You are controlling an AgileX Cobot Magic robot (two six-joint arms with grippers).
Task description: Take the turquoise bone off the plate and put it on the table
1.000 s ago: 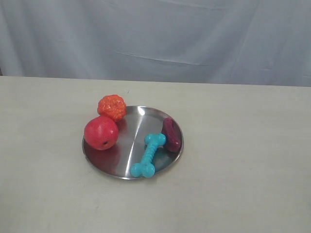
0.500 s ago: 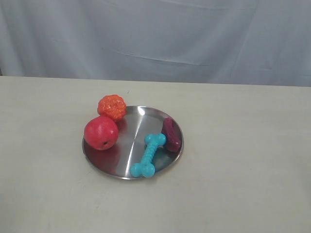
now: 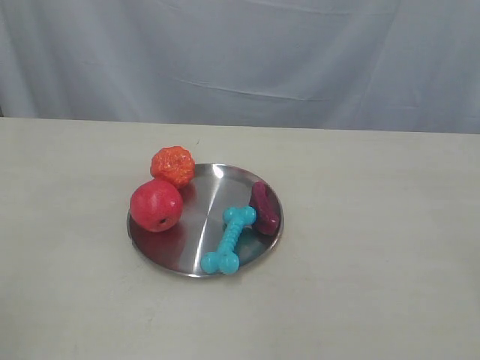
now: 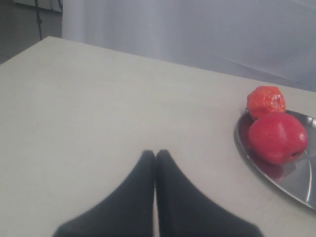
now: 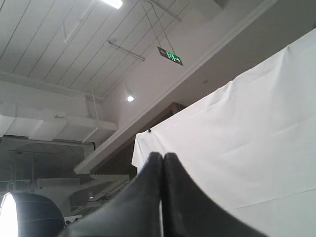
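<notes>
Left pincer (image 4: 155,154) closed empty over the desk (image 3: 390,300), right pincer (image 5: 162,156) closed too, pointed ceilingward; turquoise bone (image 3: 229,241) untouched at the plate's (image 3: 196,221) near rim — grasp, lift, placing all left

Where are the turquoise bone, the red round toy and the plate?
turquoise bone (image 3: 231,240): exterior view, middle of its ribbed shaft.
red round toy (image 3: 156,205): exterior view, centre of its front.
plate (image 3: 191,225): exterior view, bare metal left of the bone.
</notes>
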